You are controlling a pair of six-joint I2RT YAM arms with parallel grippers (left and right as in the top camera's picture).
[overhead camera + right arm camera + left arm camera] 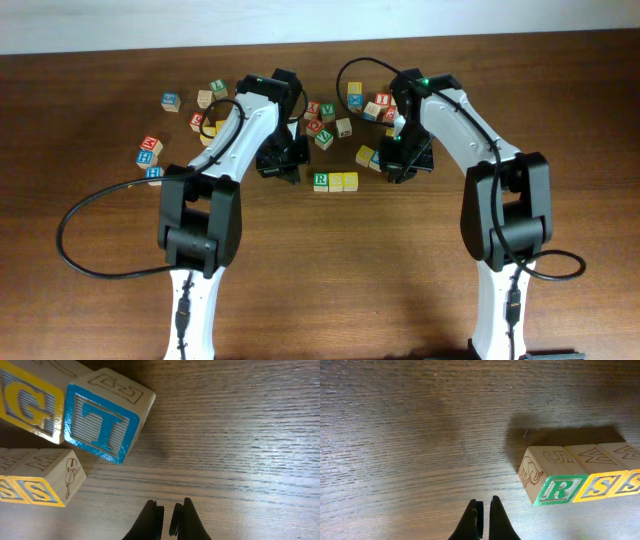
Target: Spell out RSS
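At centre, RSS cubes (335, 181) sitting touching in row; light, rigid wood, likely gripping across opposite faces; left gripper (484, 502), right gripper (168, 504) hovering pressed together, empty

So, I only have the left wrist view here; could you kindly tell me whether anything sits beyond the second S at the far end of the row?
Observer: Yes, a blue T cube sits close behind the last S cube, turned at an angle to it.
Operator: Thank you. Is the right gripper holding anything?
Observer: No, the right gripper is shut and empty, off to the right of that S cube.
Operator: And are there more cubes about?
Observer: Yes, the overhead shows many loose cubes scattered behind the row.
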